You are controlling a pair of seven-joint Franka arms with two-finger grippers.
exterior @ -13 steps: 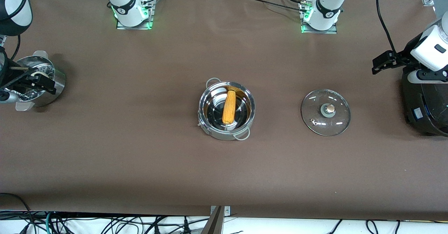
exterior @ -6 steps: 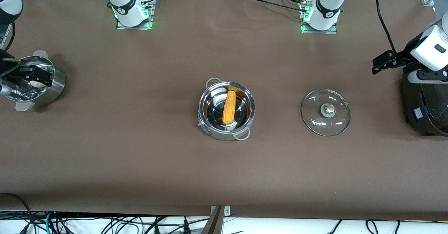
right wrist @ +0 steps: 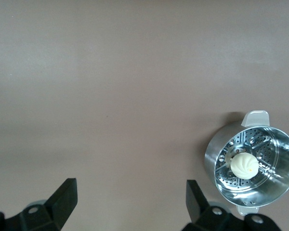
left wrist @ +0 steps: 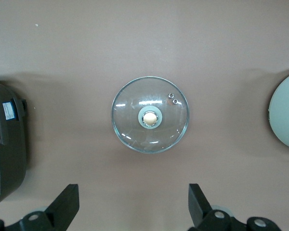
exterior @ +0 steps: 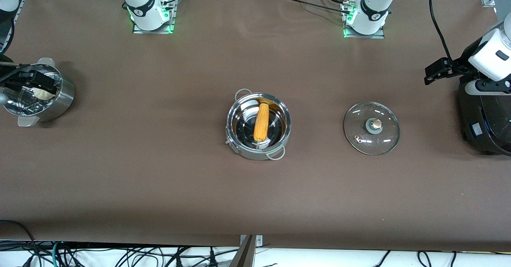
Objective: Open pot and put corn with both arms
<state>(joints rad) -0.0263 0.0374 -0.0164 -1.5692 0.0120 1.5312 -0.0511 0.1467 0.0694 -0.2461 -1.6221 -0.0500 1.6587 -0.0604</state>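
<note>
Your pot (exterior: 258, 126) sits uncovered near the middle of the table (exterior: 159, 171), one wire loop handle turned toward the robot bases and the other toward the front camera. The corn (exterior: 262, 122) lies inside it, lengthwise between those two handles, one end resting against the wall on the bases' side and the other on the polished floor of the pot. You will see its yellow reflection on the inner wall.

The glass lid (exterior: 371, 128) lies flat on the table, knob up, beside the pot toward the left arm's end and well apart from it. Nothing touches the lid.

Your left gripper (exterior: 435, 70) is up in the air at the left arm's end of the table, just beside the big black appliance (exterior: 483, 119); it holds nothing. In the left wrist view its two fingers (left wrist: 67, 207) stand wide apart, with the lid (left wrist: 150, 114) on the table below and the pot's rim at the picture's edge (left wrist: 285, 118).

Your right gripper (exterior: 30, 82) is over the perforated steamer bowl (exterior: 60, 99) at the right arm's end of the table. In the right wrist view its fingers (right wrist: 62, 199) are likewise spread wide and empty. That view shows a small white bun (right wrist: 243, 165) lying in the steamer bowl (right wrist: 216, 154).
</note>
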